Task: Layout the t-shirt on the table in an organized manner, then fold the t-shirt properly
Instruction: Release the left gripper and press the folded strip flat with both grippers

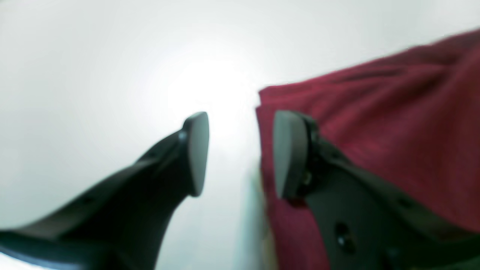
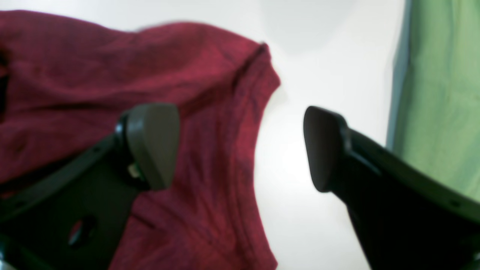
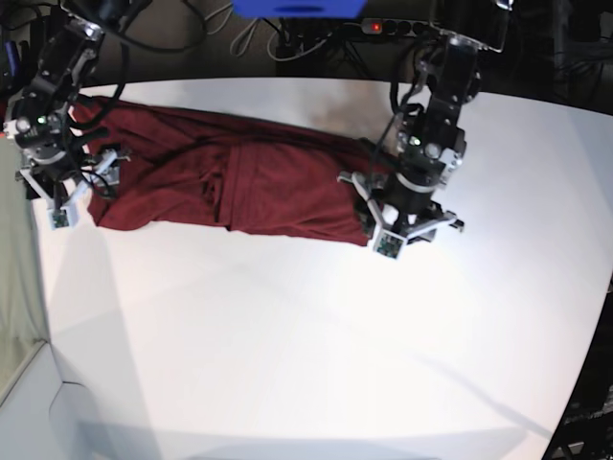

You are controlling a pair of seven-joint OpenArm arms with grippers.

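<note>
T-shirt (image 3: 239,187) stretched along the desk (image 3: 316,355)
Left tool (image 1: 240,153) and right tool (image 2: 240,146) both gape over its ends, holding nothing

Blue box (image 3: 299,7) at the far top edge, cut off by the frame. Black power strip (image 3: 388,27) with a red light just right of it, tangled cables (image 3: 239,34) on the dark floor nearby. Green surface (image 2: 438,93) fills the right side beyond the right gripper's outer finger, blurred.
</note>
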